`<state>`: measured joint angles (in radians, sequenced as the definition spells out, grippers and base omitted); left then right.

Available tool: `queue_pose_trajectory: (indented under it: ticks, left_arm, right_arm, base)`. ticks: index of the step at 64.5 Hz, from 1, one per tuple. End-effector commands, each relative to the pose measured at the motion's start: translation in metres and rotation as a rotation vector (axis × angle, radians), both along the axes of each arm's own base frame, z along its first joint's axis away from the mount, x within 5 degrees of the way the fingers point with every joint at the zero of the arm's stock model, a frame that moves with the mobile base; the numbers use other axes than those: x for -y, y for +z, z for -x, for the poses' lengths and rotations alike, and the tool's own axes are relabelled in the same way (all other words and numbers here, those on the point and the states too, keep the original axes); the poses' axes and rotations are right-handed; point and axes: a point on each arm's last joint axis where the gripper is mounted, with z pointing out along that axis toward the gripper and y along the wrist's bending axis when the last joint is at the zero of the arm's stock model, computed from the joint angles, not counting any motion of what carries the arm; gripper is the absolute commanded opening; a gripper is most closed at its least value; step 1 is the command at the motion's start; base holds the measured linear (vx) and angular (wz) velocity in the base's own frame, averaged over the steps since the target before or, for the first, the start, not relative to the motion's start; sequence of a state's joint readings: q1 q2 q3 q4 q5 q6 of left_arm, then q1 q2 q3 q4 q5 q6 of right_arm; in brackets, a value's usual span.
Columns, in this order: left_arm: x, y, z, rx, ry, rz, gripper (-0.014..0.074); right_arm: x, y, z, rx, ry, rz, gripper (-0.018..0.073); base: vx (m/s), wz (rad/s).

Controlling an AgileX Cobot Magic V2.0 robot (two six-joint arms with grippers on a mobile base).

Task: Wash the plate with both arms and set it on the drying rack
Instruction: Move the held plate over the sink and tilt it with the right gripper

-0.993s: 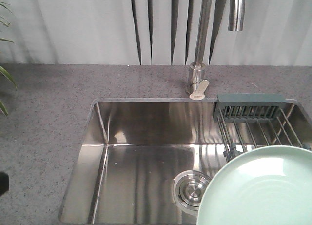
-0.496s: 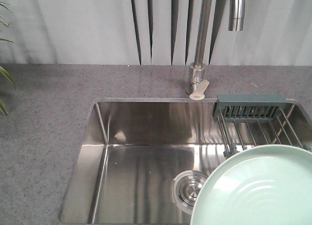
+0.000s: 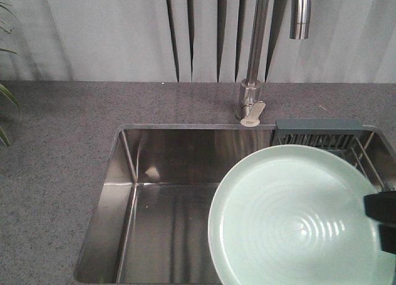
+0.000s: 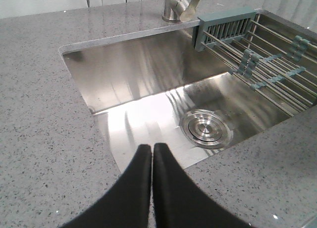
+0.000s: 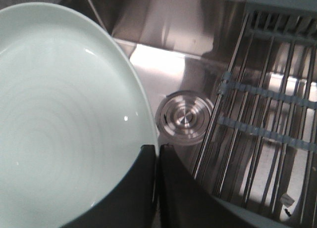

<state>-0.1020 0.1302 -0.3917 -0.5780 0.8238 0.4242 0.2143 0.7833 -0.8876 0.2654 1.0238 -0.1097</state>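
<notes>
Right claw (image 5: 157,148) grips the mint-green plate (image 5: 59,114) by its rim, holding it over the sink (image 3: 167,155) for washing; left claw (image 4: 151,148) is clenched, empty.

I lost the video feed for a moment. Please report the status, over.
Left gripper shut, empty. Right gripper shut on the plate rim, held over the sink. Drying rack beside, nothing seen blocking.
</notes>
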Motion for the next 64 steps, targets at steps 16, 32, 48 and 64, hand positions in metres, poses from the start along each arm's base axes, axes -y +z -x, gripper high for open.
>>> queue_pose_trajectory:
  ticks: [16,32,48,64]
  left_arm:
    - [0.0,0.013,-0.003,0.061,0.024,0.048,-0.0006]
    - [0.0,0.013,-0.003,0.061,0.024,0.048,-0.0006]
    - [0.0,0.013,-0.003,0.061,0.024,0.048,-0.0006]
    - [0.0,0.013,-0.003,0.061,0.024,0.048,-0.0006]
  right_arm:
    - [-0.025,-0.03,-0.082,-0.072,0.026,-0.068,-0.0004]
    - [-0.025,-0.062,-0.137,0.006,-0.085,-0.038,-0.0004]
    - [0.016,-0.06,-0.135,-0.026,-0.197,0.036,-0.0004]
    - [0.019,-0.045,-0.073,-0.045,-0.155,0.031,-0.0004]
  base:
    - [0.0,0.0]
    - [0.0,0.0]
    - [0.0,0.0]
    - [0.0,0.0]
